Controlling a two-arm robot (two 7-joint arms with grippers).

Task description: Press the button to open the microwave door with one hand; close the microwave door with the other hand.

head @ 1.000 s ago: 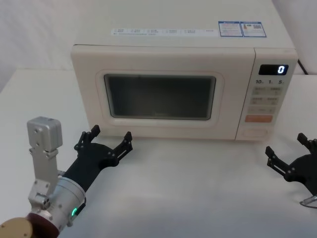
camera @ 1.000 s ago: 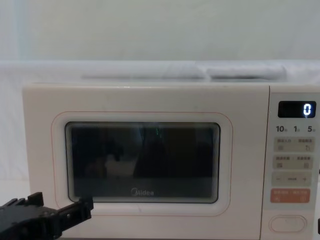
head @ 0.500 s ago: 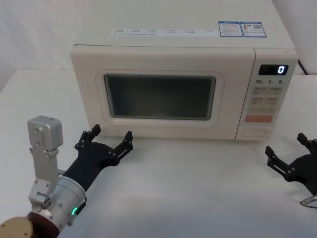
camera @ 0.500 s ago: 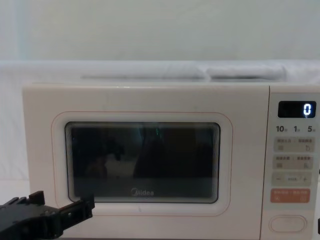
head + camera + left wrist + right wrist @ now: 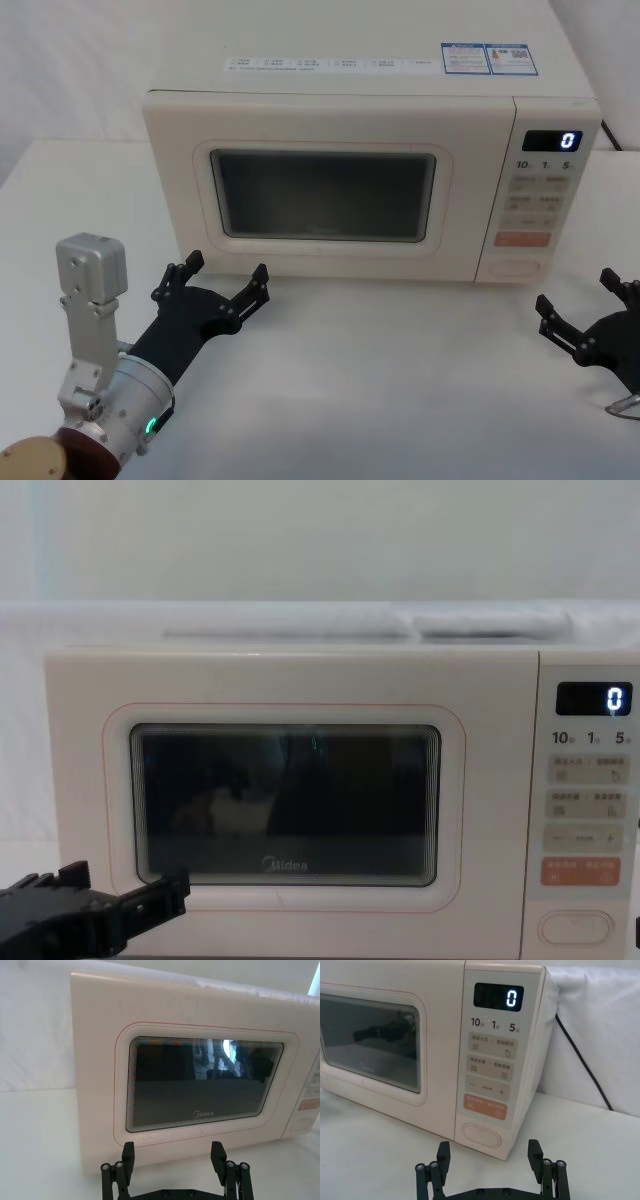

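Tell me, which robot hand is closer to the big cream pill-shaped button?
The right. The black right gripper sits just in front of the wide cream pill-shaped button; the black left gripper is far across, by the door's lower left corner.

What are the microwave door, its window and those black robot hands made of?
The microwave door looks like smooth cream plastic with a soft sheen. Its window seems to be dark glass, since it mirrors the room. The left hand and right hand, both open above the table, look like matte black plastic or coated metal; the ridged pads may be rubber.
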